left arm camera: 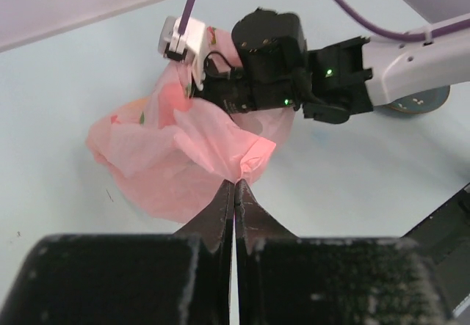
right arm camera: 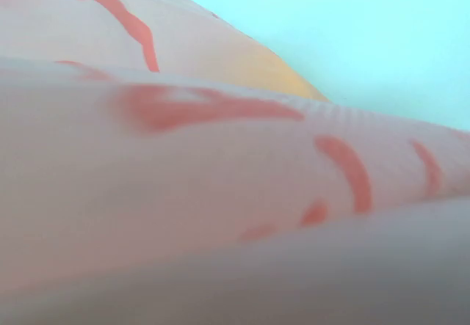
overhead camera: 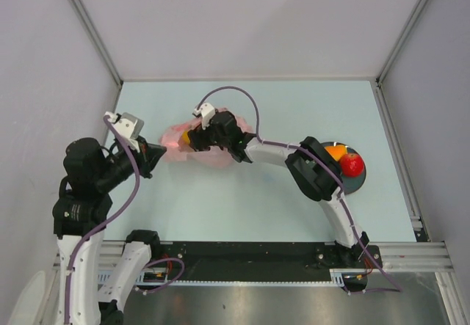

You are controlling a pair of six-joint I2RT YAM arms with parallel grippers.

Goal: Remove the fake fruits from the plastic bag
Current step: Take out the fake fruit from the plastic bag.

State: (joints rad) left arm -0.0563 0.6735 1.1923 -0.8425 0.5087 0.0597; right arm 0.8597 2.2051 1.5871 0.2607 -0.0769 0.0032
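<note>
Left pincer (left arm camera: 235,185) is closed tight on a fold of the pink plastic bag (left arm camera: 169,156), which lies crumpled on the worktop (overhead camera: 242,207), left of the middle. Right pincer (overhead camera: 194,140) is pushed into the bag from the other side. The film hides its fingers, so I cannot tell how wide they stand. A yellow-orange shape (right arm camera: 275,72) shows through the bag. An orange fruit (overhead camera: 336,151) and a red apple (overhead camera: 352,165) sit on the dark plate (overhead camera: 361,184) at the right.
</note>
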